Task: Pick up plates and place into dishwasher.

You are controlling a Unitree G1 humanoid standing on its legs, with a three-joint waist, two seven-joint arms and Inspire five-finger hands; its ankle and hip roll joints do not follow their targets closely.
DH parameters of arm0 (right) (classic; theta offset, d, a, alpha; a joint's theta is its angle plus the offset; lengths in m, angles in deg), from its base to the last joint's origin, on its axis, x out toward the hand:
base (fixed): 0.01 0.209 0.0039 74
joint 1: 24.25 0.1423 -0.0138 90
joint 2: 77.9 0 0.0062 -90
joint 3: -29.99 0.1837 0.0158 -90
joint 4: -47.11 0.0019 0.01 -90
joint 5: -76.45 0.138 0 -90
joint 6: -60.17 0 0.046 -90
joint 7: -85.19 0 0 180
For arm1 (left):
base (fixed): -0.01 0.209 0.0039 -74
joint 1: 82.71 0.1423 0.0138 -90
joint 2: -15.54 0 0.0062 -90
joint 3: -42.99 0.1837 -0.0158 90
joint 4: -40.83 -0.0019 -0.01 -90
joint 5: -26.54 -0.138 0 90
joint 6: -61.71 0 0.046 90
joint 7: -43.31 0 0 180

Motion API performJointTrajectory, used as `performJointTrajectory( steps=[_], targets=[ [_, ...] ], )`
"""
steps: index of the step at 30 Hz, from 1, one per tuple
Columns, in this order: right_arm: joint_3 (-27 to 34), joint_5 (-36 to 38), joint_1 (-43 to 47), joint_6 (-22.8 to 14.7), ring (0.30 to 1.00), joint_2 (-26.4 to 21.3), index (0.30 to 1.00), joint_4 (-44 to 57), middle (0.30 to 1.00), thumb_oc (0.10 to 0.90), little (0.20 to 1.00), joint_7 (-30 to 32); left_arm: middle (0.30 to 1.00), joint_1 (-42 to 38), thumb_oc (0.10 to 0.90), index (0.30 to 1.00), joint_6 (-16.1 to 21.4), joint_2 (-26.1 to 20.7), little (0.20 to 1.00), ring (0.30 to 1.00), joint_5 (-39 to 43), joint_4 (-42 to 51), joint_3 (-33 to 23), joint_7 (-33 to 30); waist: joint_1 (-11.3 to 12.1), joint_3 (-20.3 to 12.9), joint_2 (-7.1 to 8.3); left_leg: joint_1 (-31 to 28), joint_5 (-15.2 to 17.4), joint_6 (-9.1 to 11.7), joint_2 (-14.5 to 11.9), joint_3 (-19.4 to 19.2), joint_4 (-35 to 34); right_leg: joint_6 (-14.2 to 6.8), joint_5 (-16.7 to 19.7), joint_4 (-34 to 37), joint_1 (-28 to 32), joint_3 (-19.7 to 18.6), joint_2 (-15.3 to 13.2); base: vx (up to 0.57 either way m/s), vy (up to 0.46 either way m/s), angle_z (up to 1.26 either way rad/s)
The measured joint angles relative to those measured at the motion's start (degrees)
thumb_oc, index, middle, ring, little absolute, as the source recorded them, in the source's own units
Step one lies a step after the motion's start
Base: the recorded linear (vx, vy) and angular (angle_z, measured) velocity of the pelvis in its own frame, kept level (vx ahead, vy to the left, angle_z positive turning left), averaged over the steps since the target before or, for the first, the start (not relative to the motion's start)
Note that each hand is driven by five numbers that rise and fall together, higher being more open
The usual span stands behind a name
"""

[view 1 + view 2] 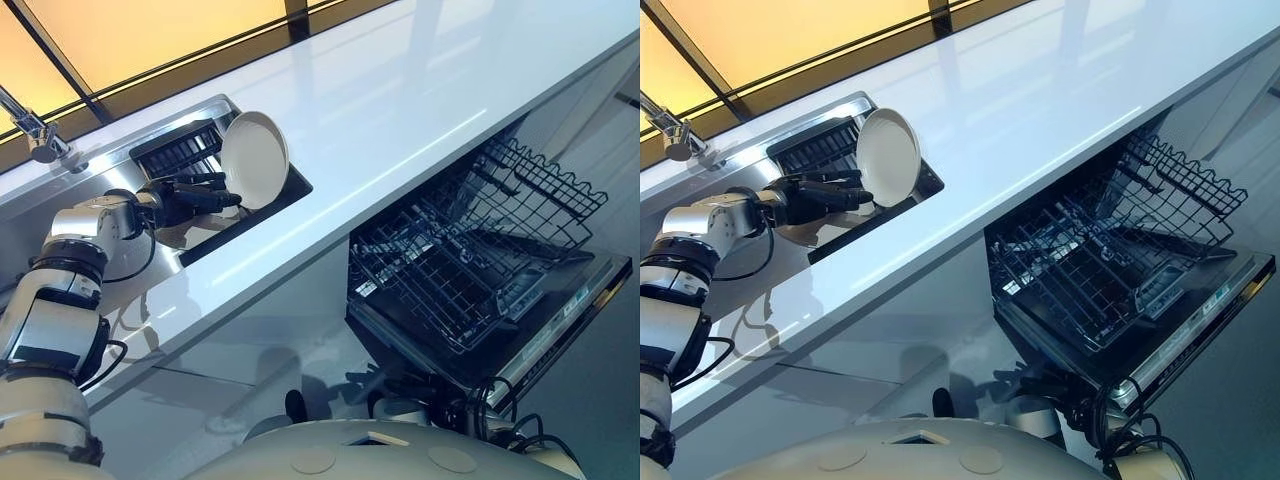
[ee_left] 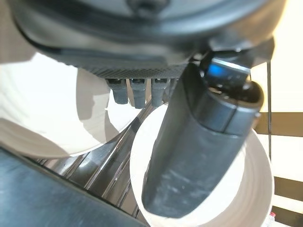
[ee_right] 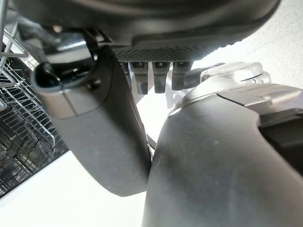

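A white plate (image 1: 255, 158) stands tilted on edge in the sink (image 1: 262, 211), leaning over the dark drying rack (image 1: 180, 148). My left hand (image 1: 185, 198) is open at its near rim. In the left wrist view the thumb (image 2: 199, 142) lies across the plate's face (image 2: 258, 184) and the fingers stand apart from the thumb. Below the hand a second white dish (image 2: 52, 109) rests in the sink. The dishwasher stands open on the right, with its wire rack (image 1: 470, 250) pulled out over the lowered door (image 1: 565, 320). Low beside that rack (image 3: 19, 127) is my right hand (image 3: 99, 123), relaxed and holding nothing.
A long white counter (image 1: 400, 100) runs between the sink and the dishwasher. A chrome faucet (image 1: 35, 135) rises at the sink's far left corner. The pulled-out rack has upright wire tines and holds no dishes.
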State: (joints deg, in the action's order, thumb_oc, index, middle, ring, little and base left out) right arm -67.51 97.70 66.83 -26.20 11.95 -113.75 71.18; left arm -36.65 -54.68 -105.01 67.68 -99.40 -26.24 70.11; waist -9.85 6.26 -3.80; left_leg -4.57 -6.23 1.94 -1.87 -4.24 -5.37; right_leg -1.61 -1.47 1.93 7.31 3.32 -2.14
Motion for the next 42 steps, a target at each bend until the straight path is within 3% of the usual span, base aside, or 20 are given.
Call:
performJointTrajectory(
  steps=[2, 3, 5, 21, 32, 42],
  targets=[
    [0.0, 0.0, 0.0, 0.0, 0.900, 0.0, 0.900, 0.0, 0.900, 0.800, 0.900, 0.0, 0.749, 0.0, 0.624, 0.749, -0.1, -0.7, 0.724, 0.749, 0.0, 0.0, 0.0, 0.4, 0.0, 0.0, 0.01, 0.0, 0.0, 0.0, 0.0, 0.0, 0.0, 0.0, 0.0, 0.0, 0.0, 0.0, 0.0, 0.00, 0.000, 0.00],
    [0.0, 0.0, 0.0, 0.0, 0.900, 0.0, 0.900, 0.0, 0.900, 0.800, 0.900, 0.0, 0.756, 0.0, 0.633, 0.756, -0.1, -0.9, 0.733, 0.756, 0.0, 0.0, 0.0, 0.4, 0.0, 0.0, 0.01, 0.0, 0.0, 0.0, 0.0, 0.0, 0.0, 0.0, 0.0, 0.0, 0.0, -0.1, 0.0, 0.00, 0.000, 0.00],
    [0.0, 0.0, 0.0, -0.1, 0.900, 0.0, 0.900, 0.0, 0.900, 0.800, 0.900, 0.1, 0.900, 0.0, 0.800, 0.900, -0.1, -1.4, 0.900, 0.900, 0.0, 0.0, 0.0, 0.5, 0.1, 0.0, 0.02, -0.1, 0.0, 0.0, 0.0, 0.0, 0.0, 0.0, 0.0, 0.0, 0.0, -0.1, 0.0, 0.00, 0.000, 0.00],
    [-0.1, 0.0, 0.1, -0.7, 0.900, 0.0, 0.900, -0.6, 0.900, 0.800, 0.900, -0.2, 0.900, 0.0, 0.800, 0.900, 0.4, -1.9, 0.900, 0.900, 0.0, -0.1, -0.4, -1.2, 0.1, 0.0, 0.03, -0.7, 0.1, -0.2, 0.0, -0.6, 0.0, -0.2, 0.1, 0.0, 0.3, -1.1, 0.0, -0.01, -0.002, -0.02],
    [-0.3, 0.1, 0.5, -0.5, 0.900, 0.0, 0.900, -0.9, 0.900, 0.800, 0.900, -0.3, 0.900, -1.9, 0.800, 0.900, 5.6, -2.9, 0.900, 0.900, 1.7, -3.3, -3.4, -14.2, 0.1, -0.1, 0.34, -0.9, 0.1, -0.2, 0.0, -0.7, 0.1, -0.2, 0.1, -0.1, 0.4, -1.1, 0.0, 0.00, 0.000, 0.00],
    [-2.2, 0.2, 0.5, -0.1, 0.900, 0.0, 0.900, -0.9, 0.900, 0.800, 0.900, -0.3, 0.900, -4.2, 0.800, 0.900, 9.4, -4.1, 0.900, 0.900, -0.8, -7.1, -7.1, -23.7, -0.1, -1.2, 2.30, -1.2, 0.3, -0.3, 0.0, -1.8, 0.1, -0.2, 0.2, -0.5, 0.0, -2.0, 0.0, 0.00, -0.007, -0.03]
  ],
)
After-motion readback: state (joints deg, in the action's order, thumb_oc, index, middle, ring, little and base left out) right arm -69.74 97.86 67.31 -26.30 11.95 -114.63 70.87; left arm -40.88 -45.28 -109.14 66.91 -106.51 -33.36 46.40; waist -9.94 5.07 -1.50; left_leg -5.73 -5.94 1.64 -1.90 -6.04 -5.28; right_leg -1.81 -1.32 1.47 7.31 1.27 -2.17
